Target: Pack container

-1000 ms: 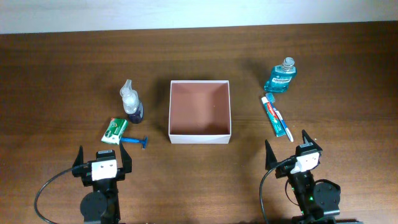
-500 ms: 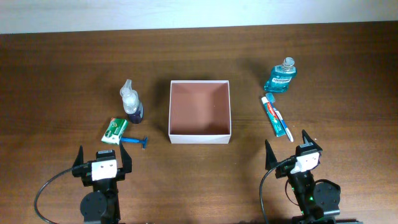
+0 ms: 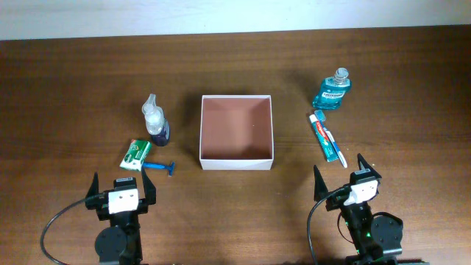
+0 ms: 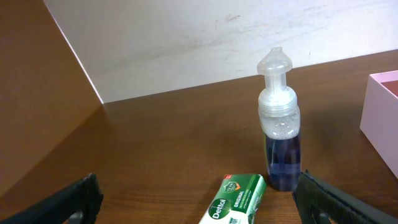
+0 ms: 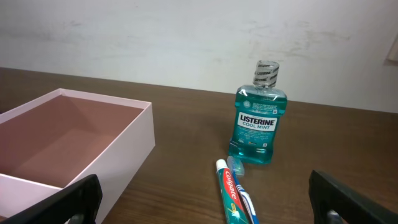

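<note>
The container stands in the middle of the wooden table. On its left are a foam pump bottle, a Dettol soap and a blue razor. On its right are a Listerine mouthwash bottle and a toothpaste tube, perhaps with a toothbrush beside it. The left gripper and the right gripper sit near the front edge, apart from all items, each with jaws spread wide.

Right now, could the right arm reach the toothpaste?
Probably yes. The toothpaste lies flat just ahead of the open right gripper, with nothing between them; the mouthwash stands beyond it and the container sits off to the side.
</note>
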Action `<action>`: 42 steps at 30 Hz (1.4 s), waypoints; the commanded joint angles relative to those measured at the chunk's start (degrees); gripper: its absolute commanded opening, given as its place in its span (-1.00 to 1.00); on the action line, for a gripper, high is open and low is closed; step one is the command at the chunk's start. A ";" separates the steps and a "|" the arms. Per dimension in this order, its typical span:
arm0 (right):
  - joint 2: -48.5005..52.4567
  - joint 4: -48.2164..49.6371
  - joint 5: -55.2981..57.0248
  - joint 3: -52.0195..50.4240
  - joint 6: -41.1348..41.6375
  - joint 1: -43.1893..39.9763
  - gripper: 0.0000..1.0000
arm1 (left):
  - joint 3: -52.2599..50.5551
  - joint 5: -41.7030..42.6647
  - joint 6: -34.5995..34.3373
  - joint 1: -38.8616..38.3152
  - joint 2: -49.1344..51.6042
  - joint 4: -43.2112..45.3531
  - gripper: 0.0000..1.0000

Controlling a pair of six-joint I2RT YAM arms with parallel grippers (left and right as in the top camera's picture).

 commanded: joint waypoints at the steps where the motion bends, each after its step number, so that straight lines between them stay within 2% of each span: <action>1: -0.39 -0.26 -0.09 -0.26 0.02 -0.26 0.97 | -0.35 -0.63 0.90 0.24 -0.48 0.17 0.99; 33: -0.39 -0.28 -0.09 -0.26 0.02 -0.26 0.97 | -0.35 -0.63 0.90 0.24 -0.48 0.15 0.99; 35: -0.39 -0.28 -0.09 -0.26 0.02 -0.26 0.97 | -0.35 -0.48 0.85 0.22 -0.48 2.14 0.99; 37: -0.39 -0.28 -0.07 -0.26 0.02 -0.26 0.97 | -0.35 6.82 -0.85 0.22 -0.48 5.90 0.99; 40: -0.39 -0.26 -0.09 -0.26 0.02 -0.26 0.97 | -0.33 27.08 -6.25 0.22 -0.48 7.52 0.99; 42: -0.39 -0.28 -0.09 -0.26 0.02 -0.26 0.97 | -0.33 39.30 -6.43 0.24 -0.48 9.57 0.99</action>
